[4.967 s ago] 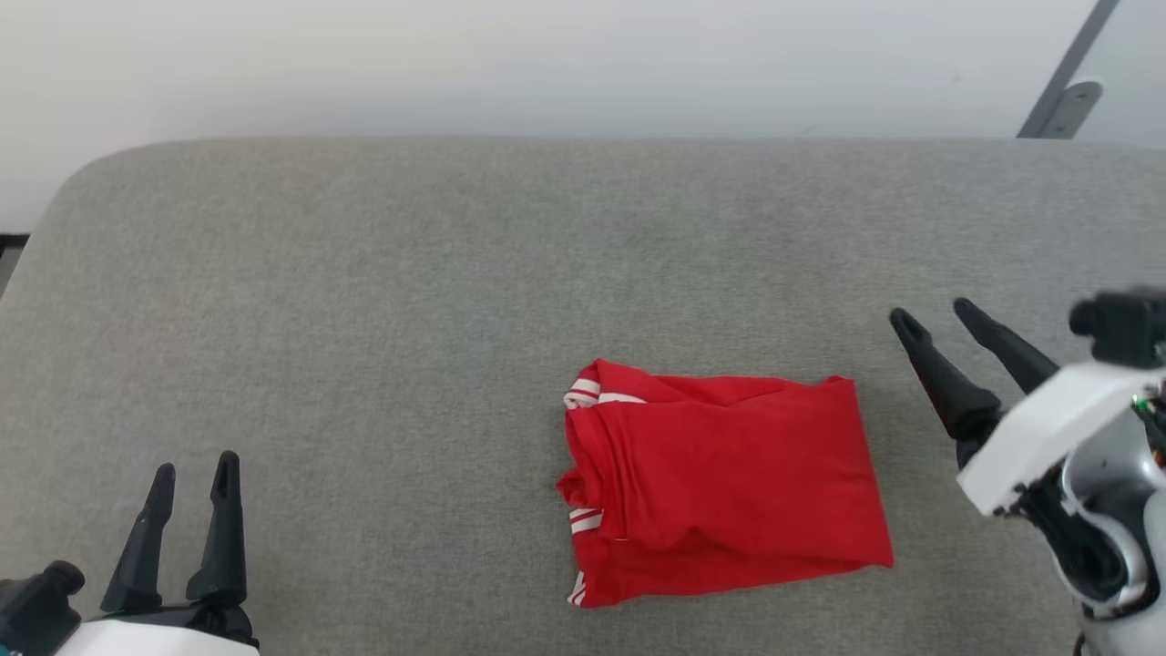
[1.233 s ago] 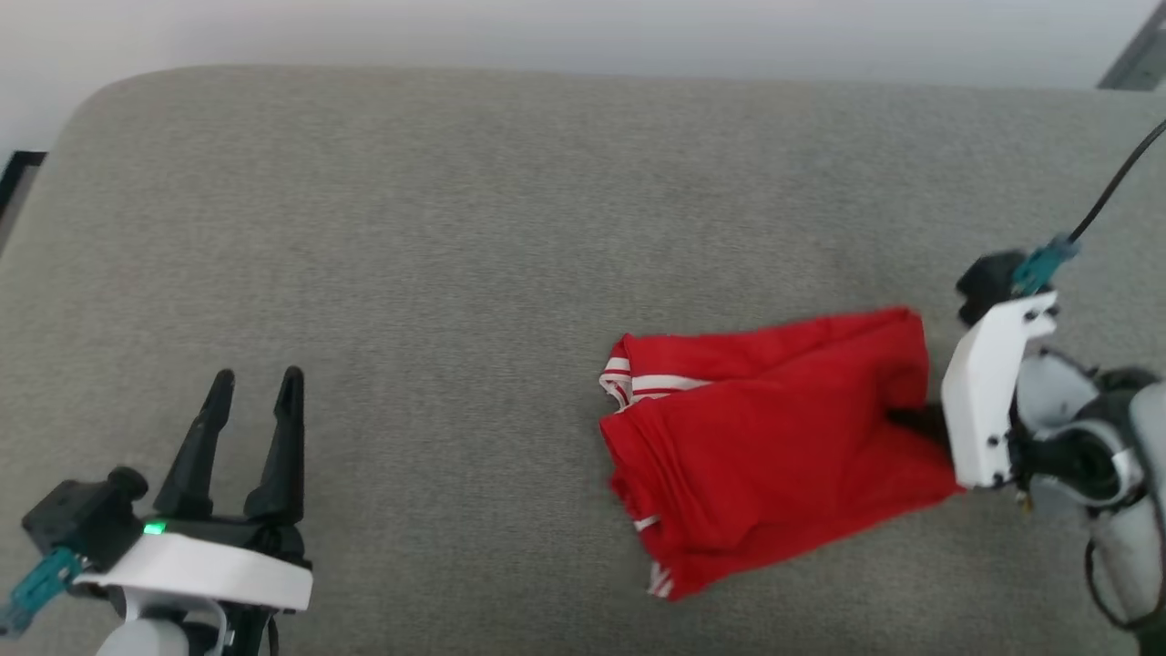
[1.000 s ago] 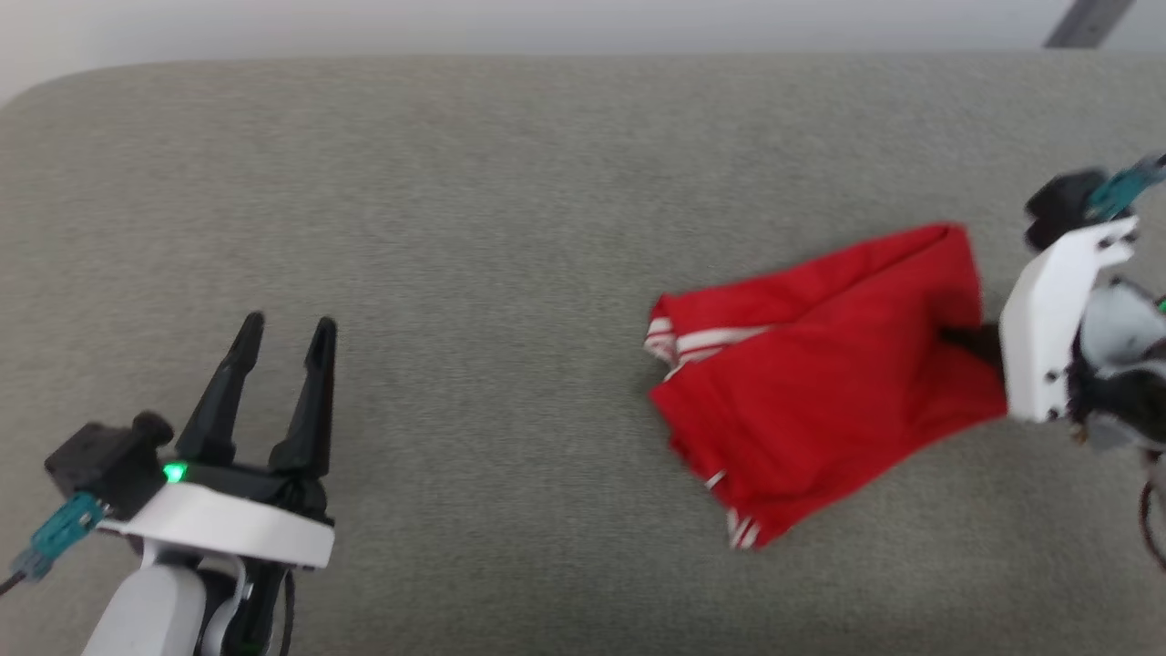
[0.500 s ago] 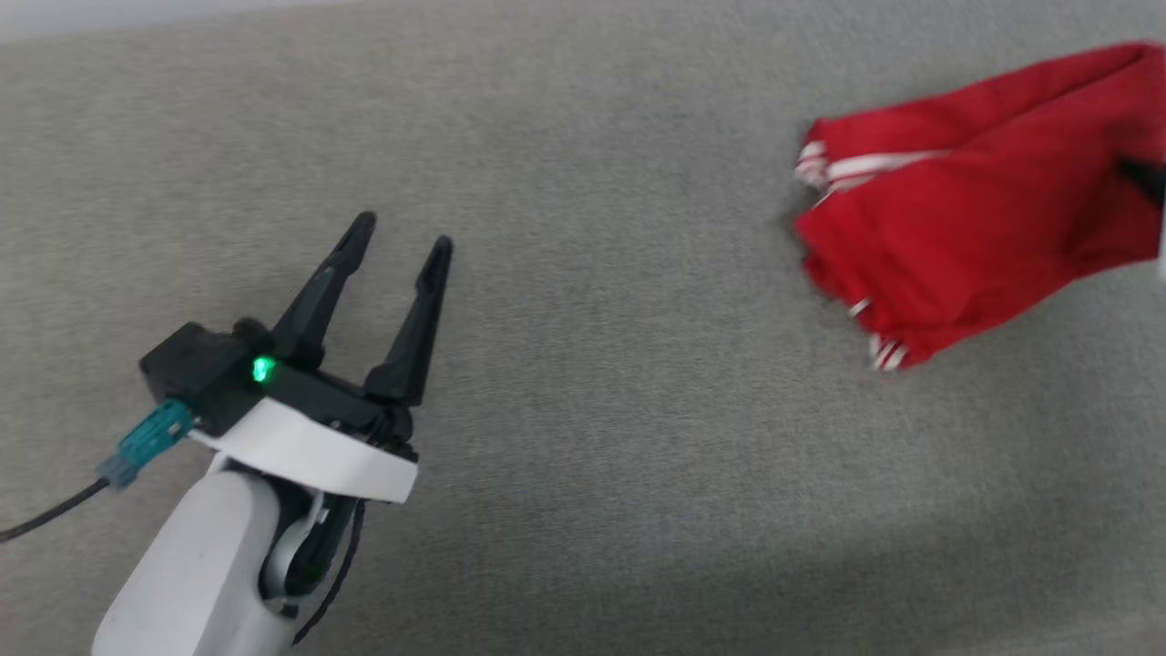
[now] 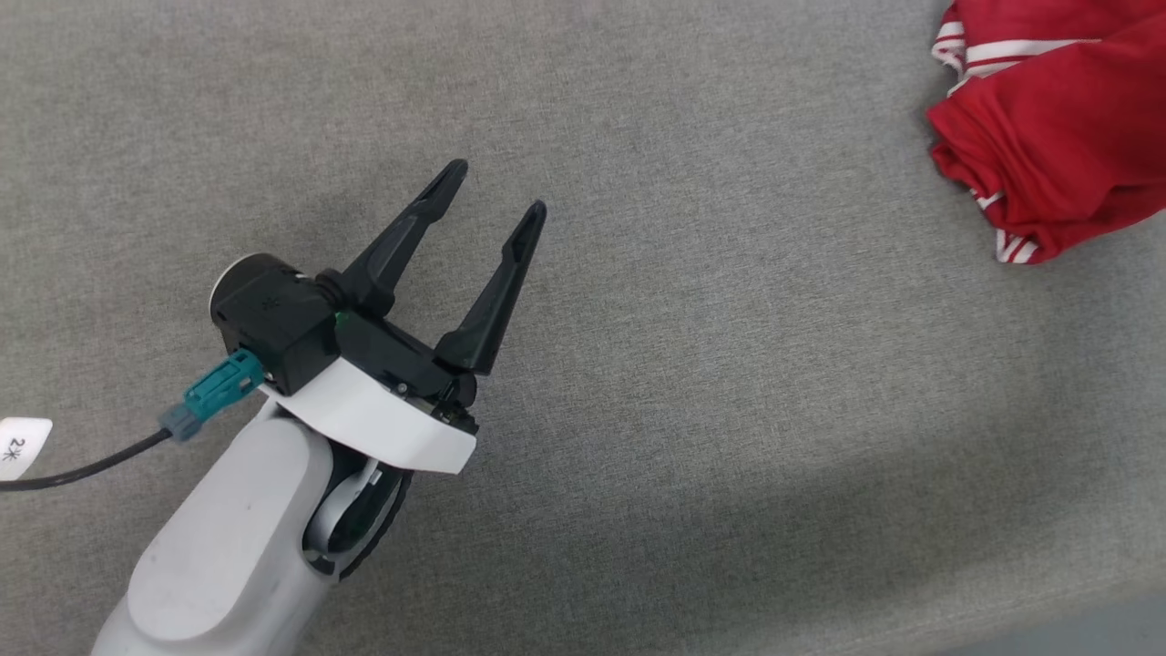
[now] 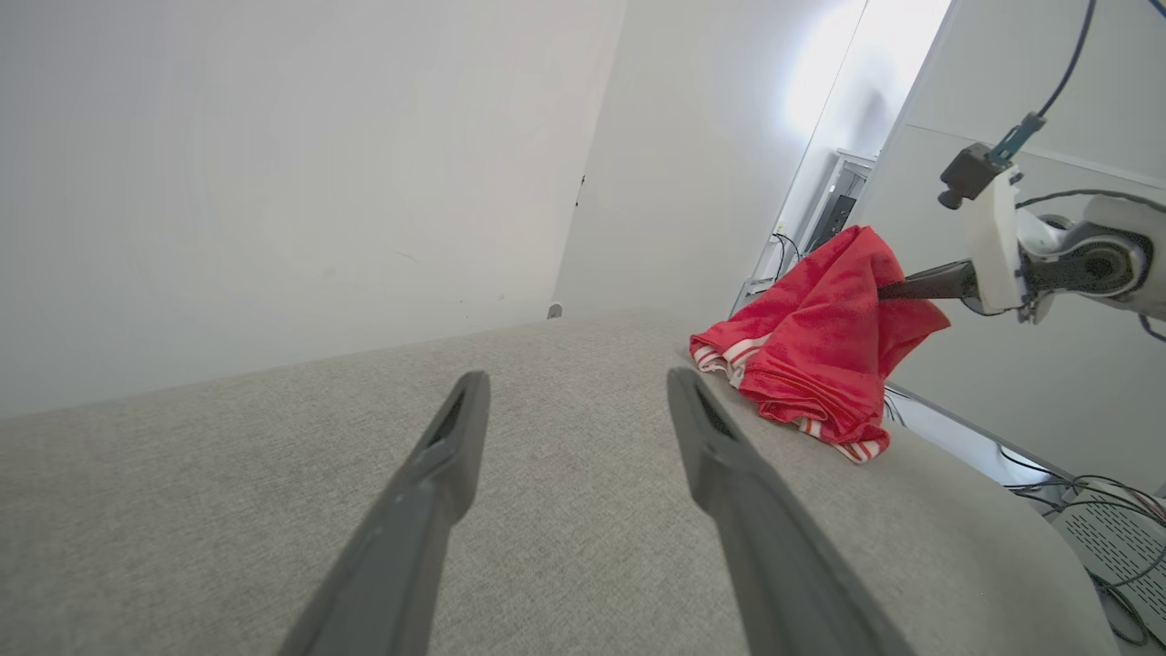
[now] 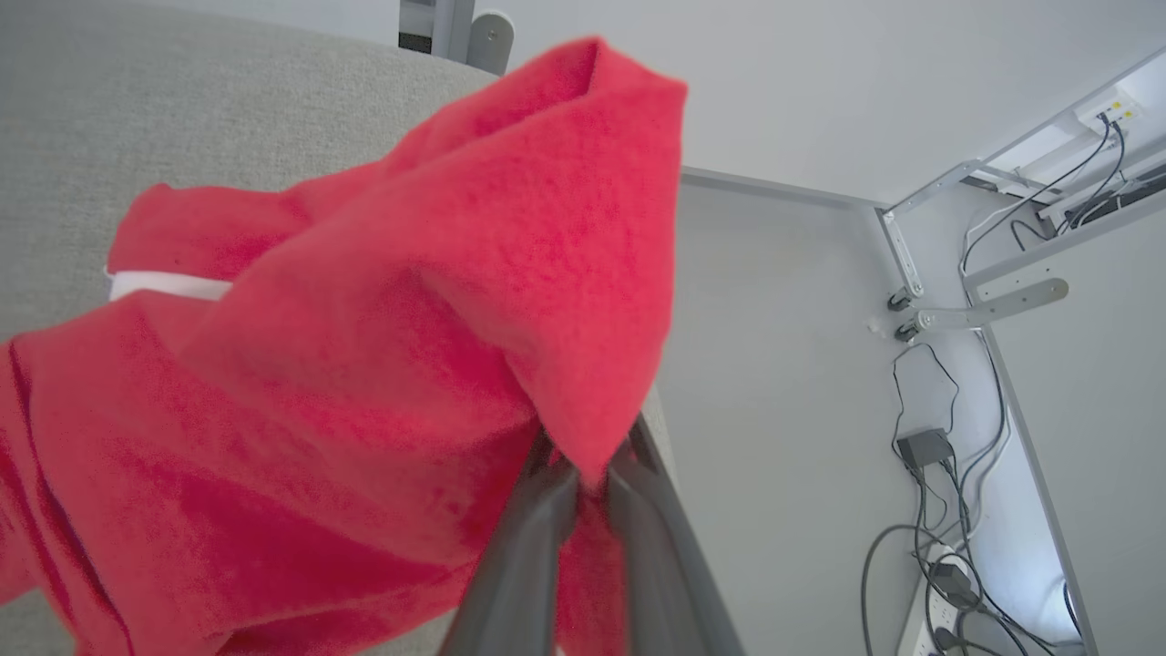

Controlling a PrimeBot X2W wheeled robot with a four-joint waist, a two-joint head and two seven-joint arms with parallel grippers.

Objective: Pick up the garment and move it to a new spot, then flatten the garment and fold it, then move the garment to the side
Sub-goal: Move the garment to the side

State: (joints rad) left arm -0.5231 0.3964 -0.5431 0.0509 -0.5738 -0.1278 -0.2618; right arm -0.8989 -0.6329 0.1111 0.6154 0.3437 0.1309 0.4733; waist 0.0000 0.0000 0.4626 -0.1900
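right gripper [image 7: 588, 478] clamped on shirt [image 5: 1057, 146] edge; shirt trails leftward from it | left gripper [image 5: 497, 188] wide, empty, well apart

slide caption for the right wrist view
The right gripper shut on a fold of the red garment above the grey surface

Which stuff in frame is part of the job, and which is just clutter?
Job: garment, pinched by the right gripper; left gripper, open, idle; grey padded surface under it.
Lying about: power cables; white tag on the left arm's cable; metal bracket.
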